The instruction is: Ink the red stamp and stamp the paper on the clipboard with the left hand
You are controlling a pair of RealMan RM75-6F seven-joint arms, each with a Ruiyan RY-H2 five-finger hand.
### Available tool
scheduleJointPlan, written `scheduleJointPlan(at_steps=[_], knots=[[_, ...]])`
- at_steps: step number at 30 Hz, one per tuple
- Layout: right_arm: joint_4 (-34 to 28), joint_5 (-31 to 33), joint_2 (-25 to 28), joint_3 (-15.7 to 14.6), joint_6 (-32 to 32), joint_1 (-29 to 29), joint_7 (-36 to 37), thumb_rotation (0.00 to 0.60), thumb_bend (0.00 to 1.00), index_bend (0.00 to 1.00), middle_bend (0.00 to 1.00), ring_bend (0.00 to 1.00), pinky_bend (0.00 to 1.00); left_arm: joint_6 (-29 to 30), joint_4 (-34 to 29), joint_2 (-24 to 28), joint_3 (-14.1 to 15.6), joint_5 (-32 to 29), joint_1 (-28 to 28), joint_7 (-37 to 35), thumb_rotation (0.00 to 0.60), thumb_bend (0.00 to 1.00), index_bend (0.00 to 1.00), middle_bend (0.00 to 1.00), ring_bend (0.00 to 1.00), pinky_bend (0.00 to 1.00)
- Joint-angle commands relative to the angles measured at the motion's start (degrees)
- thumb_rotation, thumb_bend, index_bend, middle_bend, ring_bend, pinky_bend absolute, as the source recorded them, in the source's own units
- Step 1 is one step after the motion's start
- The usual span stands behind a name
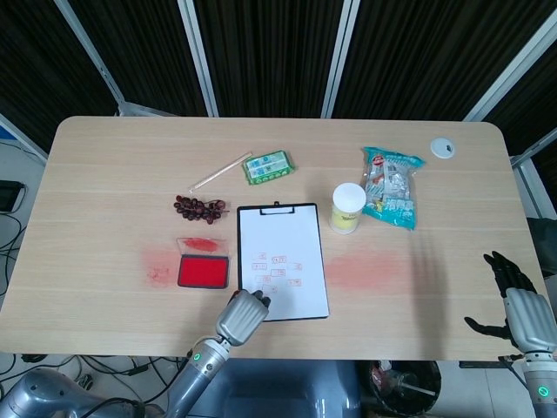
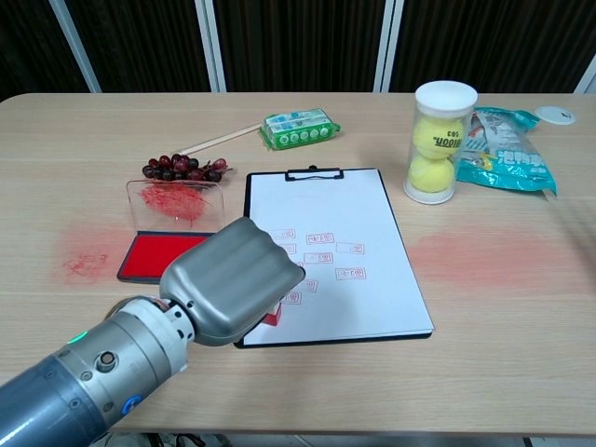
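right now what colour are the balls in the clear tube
Yellow balls, seen best in the chest view; the head view shows mostly the tube's white lid.

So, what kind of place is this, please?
Probably a robot test lab, not an office: a bare wooden table before dark curtains, holding unrelated props such as a tennis ball tube, grapes and a clipboard.

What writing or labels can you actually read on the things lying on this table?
"E05": on the upper tennis ball in the clear tube, read uncertainly.
Green wipes packet: print too small to read.
Blue snack bag: lettering blurred, unreadable.
Red stamp marks on the clipboard paper: boxed characters too small to read.
Nothing else shows readable text.
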Motion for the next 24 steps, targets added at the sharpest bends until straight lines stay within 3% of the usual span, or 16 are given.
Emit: scheduleJointPlan(at_steps=[1, 24], knots=[[0.01, -0.03, 0.01, -0.01, 0.01, -0.01, -0.01, 0.6, 0.14, 0.0, 0.0, 0.0, 0.13, -0.12, 0.47, -0.15, 0.07, 0.51, 0.34, -0.18, 0.6, 0.47, 0.71, 0.78, 0.96, 1.0], [0.01, -0.03, 0.03, -0.02, 0.0, -0.01, 0.14, 0.6, 0.14, 0.0, 0.0, 0.0, 0.13, -1.92, 3.32, -0.75, 0.0, 2.6, 2.88, -1.35, 0.6, 0.47, 0.73, 0.79, 0.96, 1.0]])
